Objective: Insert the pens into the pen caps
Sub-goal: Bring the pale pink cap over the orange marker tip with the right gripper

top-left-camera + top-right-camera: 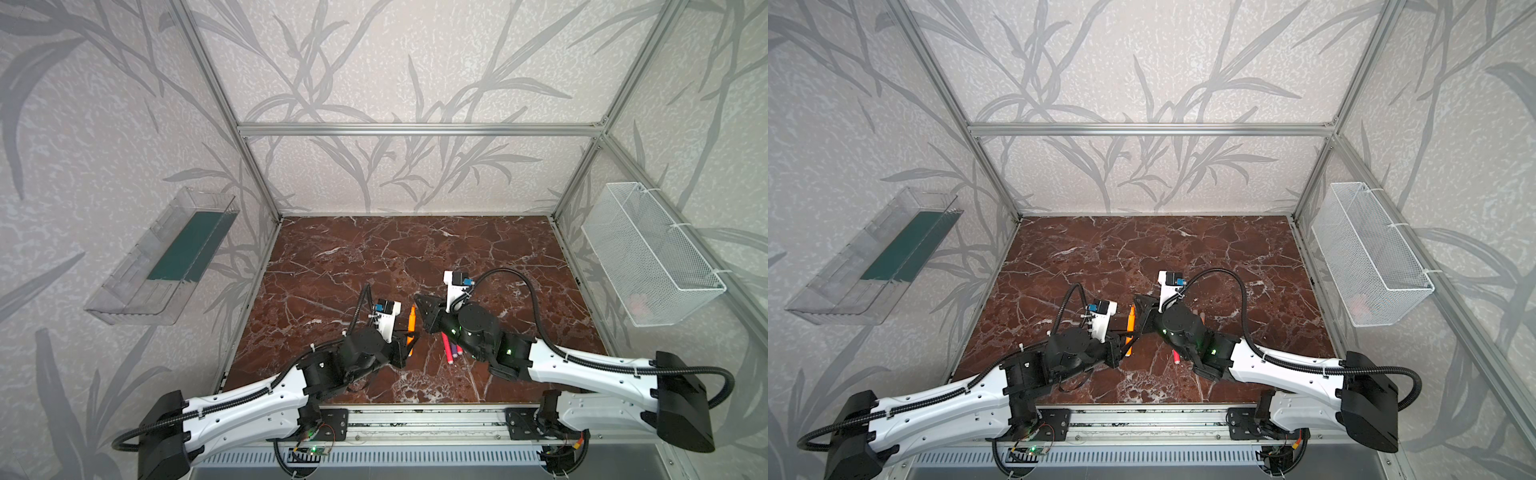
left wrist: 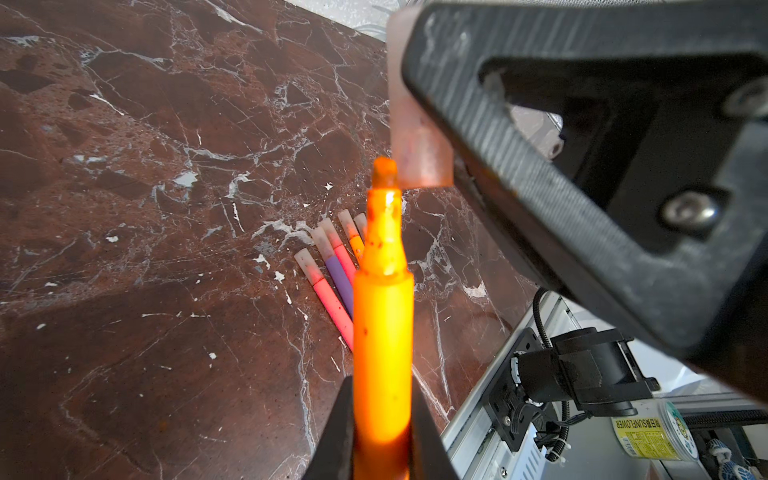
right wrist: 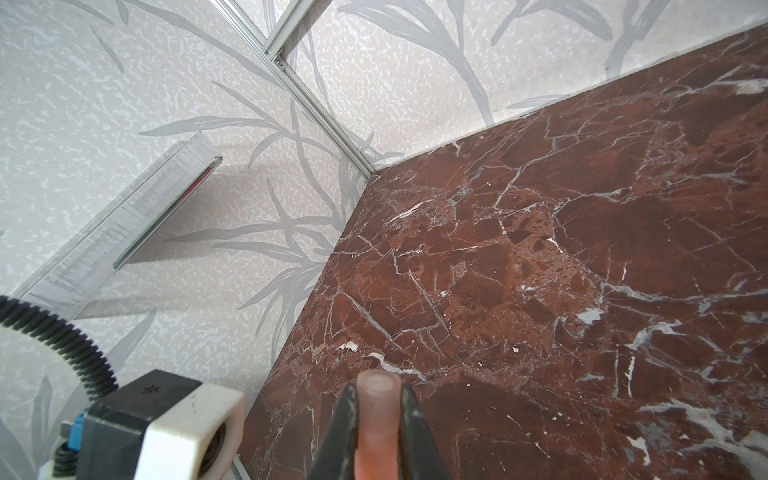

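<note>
My left gripper [image 2: 381,382] is shut on an uncapped orange pen [image 2: 382,332], which also shows in both top views [image 1: 411,322] [image 1: 1130,322]. My right gripper [image 3: 379,388] is shut on a pale pink translucent pen cap [image 3: 376,415]. The two meet above the middle of the table. In the left wrist view the pen's stained tip sits just beside the open end of the cap [image 2: 419,158], not inside it. Several capped pens [image 2: 336,274], pink, purple and orange, lie side by side on the marble below, partly hidden under the right arm in a top view [image 1: 449,351].
A clear plastic bin [image 1: 166,257] hangs on the left wall. A white mesh basket [image 1: 652,253] hangs on the right wall. An aluminium rail [image 1: 415,424] runs along the table's front edge. A yellow-labelled jar [image 2: 652,436] stands beyond it.
</note>
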`<state>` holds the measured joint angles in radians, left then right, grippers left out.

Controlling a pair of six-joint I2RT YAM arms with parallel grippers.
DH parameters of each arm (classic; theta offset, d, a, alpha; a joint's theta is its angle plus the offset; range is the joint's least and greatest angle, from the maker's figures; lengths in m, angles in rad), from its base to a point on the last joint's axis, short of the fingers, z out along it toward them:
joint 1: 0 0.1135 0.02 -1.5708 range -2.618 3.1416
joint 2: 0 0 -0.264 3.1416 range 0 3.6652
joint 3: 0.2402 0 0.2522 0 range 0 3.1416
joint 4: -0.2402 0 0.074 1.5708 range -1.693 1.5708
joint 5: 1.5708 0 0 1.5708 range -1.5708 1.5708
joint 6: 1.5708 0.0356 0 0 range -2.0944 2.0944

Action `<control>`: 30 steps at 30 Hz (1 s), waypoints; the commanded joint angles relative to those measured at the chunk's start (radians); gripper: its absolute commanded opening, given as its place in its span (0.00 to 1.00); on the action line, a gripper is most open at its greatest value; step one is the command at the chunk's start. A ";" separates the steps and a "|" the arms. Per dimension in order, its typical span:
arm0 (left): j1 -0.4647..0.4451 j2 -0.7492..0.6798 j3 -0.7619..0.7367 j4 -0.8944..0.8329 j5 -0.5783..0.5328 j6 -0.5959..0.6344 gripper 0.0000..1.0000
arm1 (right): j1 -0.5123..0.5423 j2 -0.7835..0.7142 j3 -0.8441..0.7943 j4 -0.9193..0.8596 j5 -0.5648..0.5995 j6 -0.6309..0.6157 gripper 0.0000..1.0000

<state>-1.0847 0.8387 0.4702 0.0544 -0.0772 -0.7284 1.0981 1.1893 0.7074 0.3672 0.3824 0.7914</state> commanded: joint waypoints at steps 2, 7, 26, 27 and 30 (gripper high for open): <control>-0.003 -0.003 0.029 0.020 -0.005 0.012 0.00 | -0.012 0.015 0.036 0.052 0.016 -0.021 0.08; -0.003 -0.010 0.022 0.017 -0.021 0.013 0.00 | -0.013 0.026 0.029 0.085 -0.007 -0.020 0.06; -0.004 -0.057 -0.004 0.034 -0.060 0.021 0.00 | -0.013 0.032 -0.009 0.086 -0.119 0.026 0.05; -0.003 -0.059 -0.003 0.031 -0.066 0.021 0.00 | -0.013 0.032 -0.009 0.083 -0.133 0.025 0.04; -0.004 -0.060 0.002 0.019 -0.082 0.028 0.00 | -0.012 0.033 -0.014 0.078 -0.165 0.038 0.03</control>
<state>-1.0859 0.7975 0.4702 0.0586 -0.1127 -0.7208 1.0863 1.2125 0.7109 0.4374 0.2604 0.8162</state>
